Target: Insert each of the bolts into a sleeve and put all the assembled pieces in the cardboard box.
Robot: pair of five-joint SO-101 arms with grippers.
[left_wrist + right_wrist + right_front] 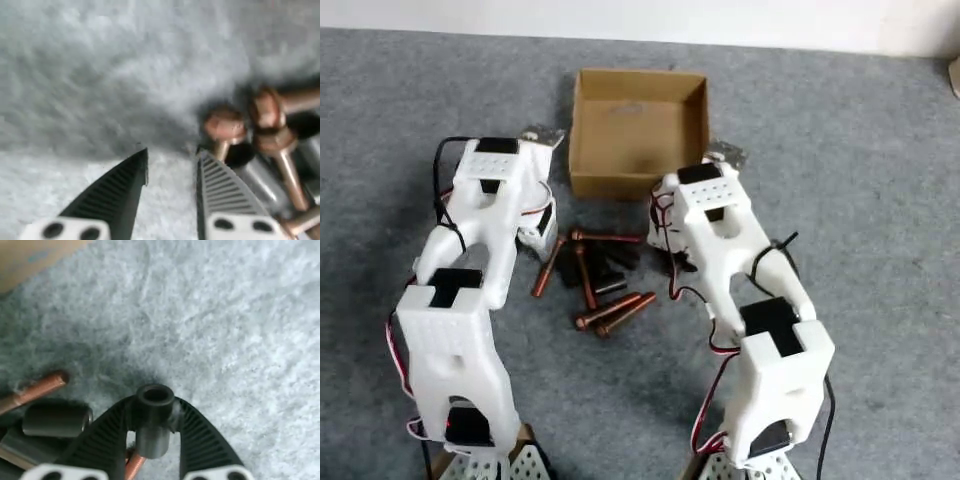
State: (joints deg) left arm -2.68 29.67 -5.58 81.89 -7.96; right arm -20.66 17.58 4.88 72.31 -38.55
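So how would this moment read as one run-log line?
left tool: open, beside bolts | right tool: shut on upright sleeve | bolts: piled outside box | box: empty

copper bolts (586, 278) and black sleeves (610, 262) heaped by the cardboard box (620, 185)
seemingly five bolts lie flat and crossed, sleeves among them, near the open-topped box's front wall; one sleeve (151, 426) stands upright, bore showing, pinched in the right gripper (152, 407).
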